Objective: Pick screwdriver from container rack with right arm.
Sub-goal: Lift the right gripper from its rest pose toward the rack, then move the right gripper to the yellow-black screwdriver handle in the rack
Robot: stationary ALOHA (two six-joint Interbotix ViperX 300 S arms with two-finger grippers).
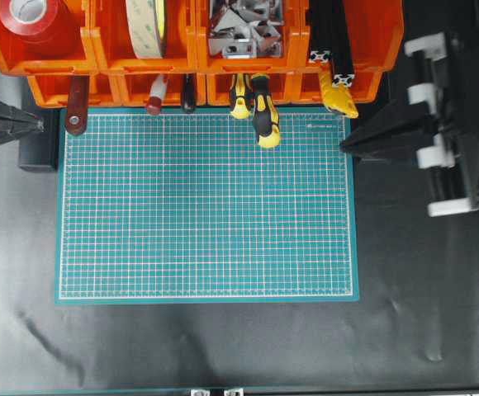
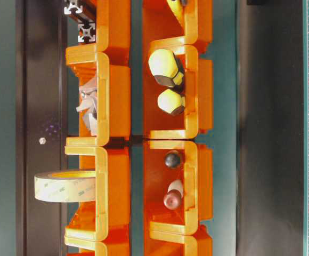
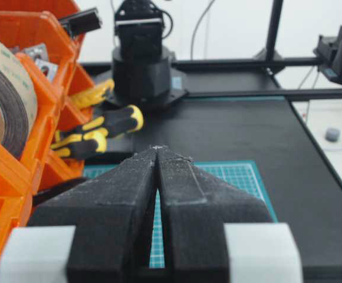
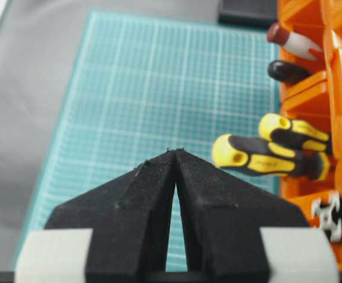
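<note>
**Both claws clenched, screwdriver in the rack**

Across the top of the overhead view runs the container rack (image 1: pixel 99 62), two tiers of orange bins. From the left, the upper bins hold a red tape roll (image 1: pixel 33 18), a beige tape roll (image 1: pixel 147 25), a heap of metal brackets (image 1: pixel 244 29) and black aluminium profiles (image 1: pixel 330 37). In the lower tier, handles stick out over the green cutting mat (image 1: pixel 206 206): a dark red handle (image 1: pixel 77 107), a red-and-white handle (image 1: pixel 155 95), a black handle (image 1: pixel 188 95), then two yellow-and-black handles side by side, and a yellow tool (image 1: pixel 339 97) at the right end.

The screwdriver (image 1: pixel 263 111) is the right one of the pair, its handle reaching farther over the mat's edge than the shorter tool (image 1: pixel 240 97) just beside it. Its handle is black with yellow grips and a yellow rounded end; the shaft is hidden in the bin.

The left claw (image 1: pixel 37 125) rests at the mat's left edge, clenched, holding nothing. The right claw (image 1: pixel 347 147) sits at the mat's upper right corner, tips pressed together and empty, near the screwdriver but apart from it. The mat lies on the dark bench (image 1: pixel 223 346).
</note>
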